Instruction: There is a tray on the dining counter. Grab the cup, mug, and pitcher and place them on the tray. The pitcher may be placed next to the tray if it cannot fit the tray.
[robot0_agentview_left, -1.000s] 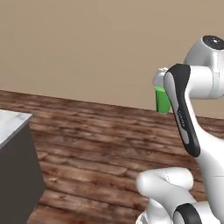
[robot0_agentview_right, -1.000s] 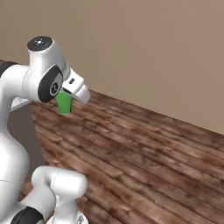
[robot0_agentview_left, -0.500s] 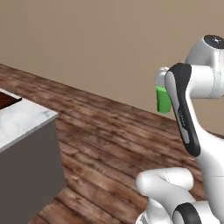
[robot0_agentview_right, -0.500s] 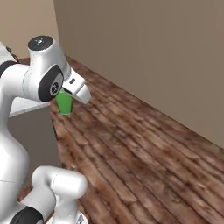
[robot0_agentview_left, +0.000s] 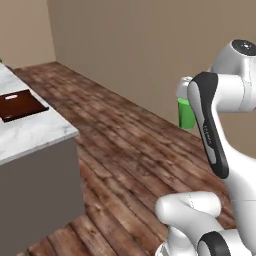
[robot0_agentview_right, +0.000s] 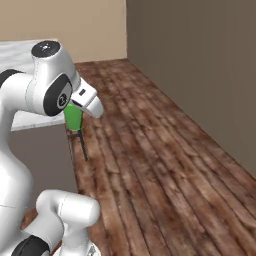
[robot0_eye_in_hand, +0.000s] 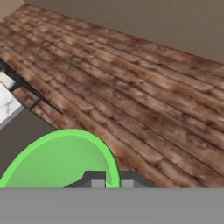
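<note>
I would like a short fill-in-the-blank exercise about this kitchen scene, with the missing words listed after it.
1. The pincer is shut on the green ____.
2. The dark reddish-brown tray lies on the ____ counter.
3. The floor is made of ____ planks.
4. Nothing stands on the ____ yet.

Missing words: cup; marble; wooden; tray

Both base views look forward over the arm, sharing the wooden floor (robot0_agentview_left: 125, 150); hand view faces down closely.
</note>
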